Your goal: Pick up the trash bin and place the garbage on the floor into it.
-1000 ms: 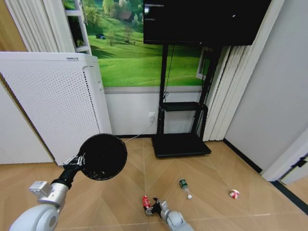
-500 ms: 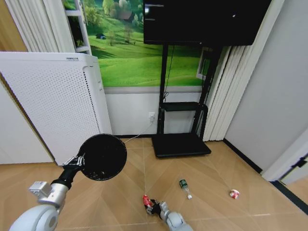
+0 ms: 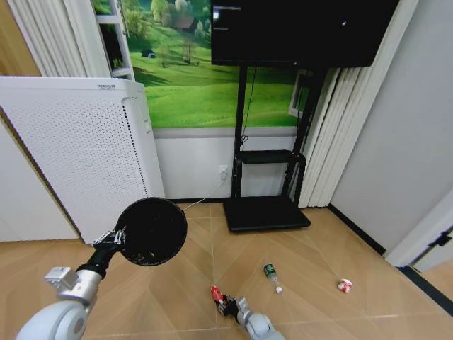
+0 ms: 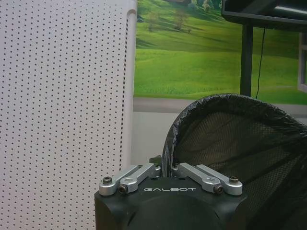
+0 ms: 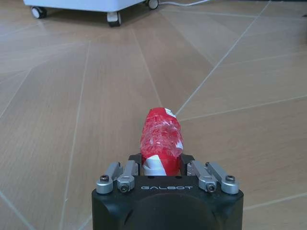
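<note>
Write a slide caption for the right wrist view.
Right gripper shut on a red-and-white can, low over the wood floor.

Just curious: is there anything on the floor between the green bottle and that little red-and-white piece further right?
No. In the head view, only bare wooden floor lies between the green bottle and the red-and-white piece.

I see the trash bin as fine matt black mesh, the crumpled red can as glossy foil-like metal, the floor as smooth wood planks.
</note>
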